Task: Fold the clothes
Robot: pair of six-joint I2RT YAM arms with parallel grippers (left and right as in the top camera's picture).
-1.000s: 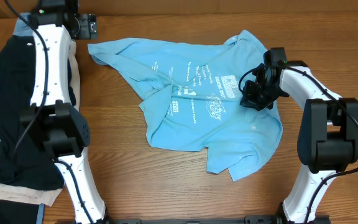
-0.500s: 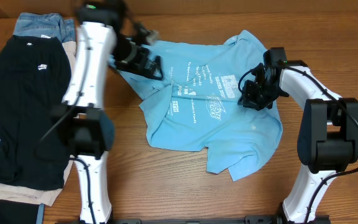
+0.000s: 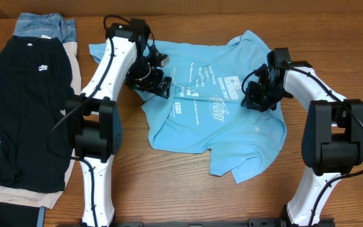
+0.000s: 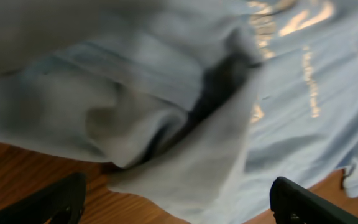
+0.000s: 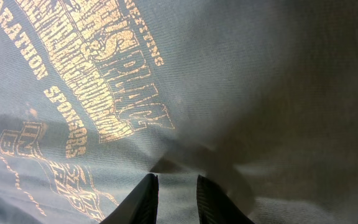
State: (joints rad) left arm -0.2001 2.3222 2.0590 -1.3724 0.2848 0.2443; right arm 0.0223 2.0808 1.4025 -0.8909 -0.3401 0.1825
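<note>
The light sky-blue T-shirt (image 3: 213, 110) lies crumpled in the middle of the table, its white print facing up. My left gripper (image 3: 151, 77) hovers over the shirt's left part. In the left wrist view it (image 4: 179, 208) is wide open, with a folded edge of the shirt (image 4: 185, 137) and bare wood between the fingers. My right gripper (image 3: 257, 96) rests on the shirt's right part. In the right wrist view its fingers (image 5: 174, 190) are nearly together over the printed fabric (image 5: 104, 93), pinching nothing.
A black T-shirt (image 3: 24, 107) with a small white logo lies at the left on a beige cloth (image 3: 75, 66). Blue jeans (image 3: 40, 25) lie behind it. The table's front edge is some way from the shirt's lower hem.
My left arm swung from the far left back corner across to the shirt's left part. My right gripper and the shirt have stayed put.
</note>
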